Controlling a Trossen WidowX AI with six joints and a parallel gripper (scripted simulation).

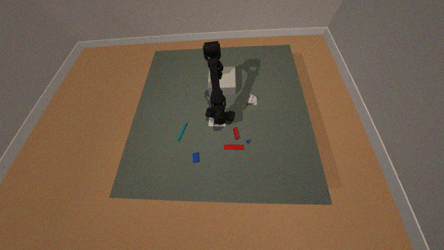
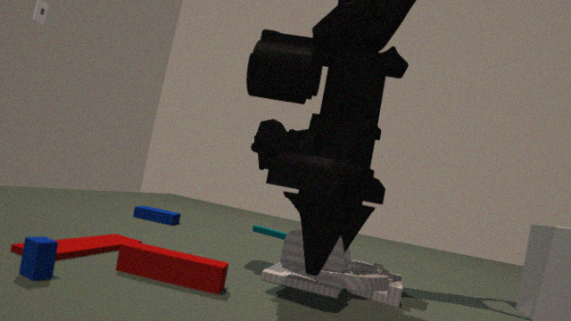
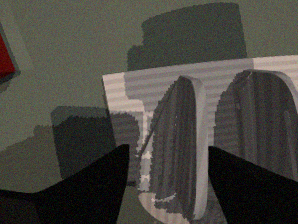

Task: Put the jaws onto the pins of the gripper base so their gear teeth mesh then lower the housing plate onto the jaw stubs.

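The white gripper base (image 1: 211,123) (image 3: 117,90) lies under my gripper (image 1: 219,121) (image 2: 329,262) (image 3: 167,152). One jaw (image 2: 292,251) (image 3: 201,135) stands up over the base as a tall rounded plate. A second upright jaw (image 3: 265,110) shows to its right in the wrist view. My gripper is open, its fingertips on either side of the first jaw. The right fingertip in the wrist view is close against the jaw; a gap shows at the left one. The pins and gear teeth are hidden or too unclear to tell. The white housing plate (image 1: 252,99) lies apart on the mat.
Two red bars (image 1: 236,133) (image 1: 234,147) and a small blue block (image 1: 248,141) (image 2: 38,259) lie near the base. A larger blue block (image 1: 195,157) (image 2: 156,215) and a teal stick (image 1: 182,131) (image 2: 268,232) lie farther out. A pale block (image 1: 227,77) (image 2: 546,267) stands by the arm.
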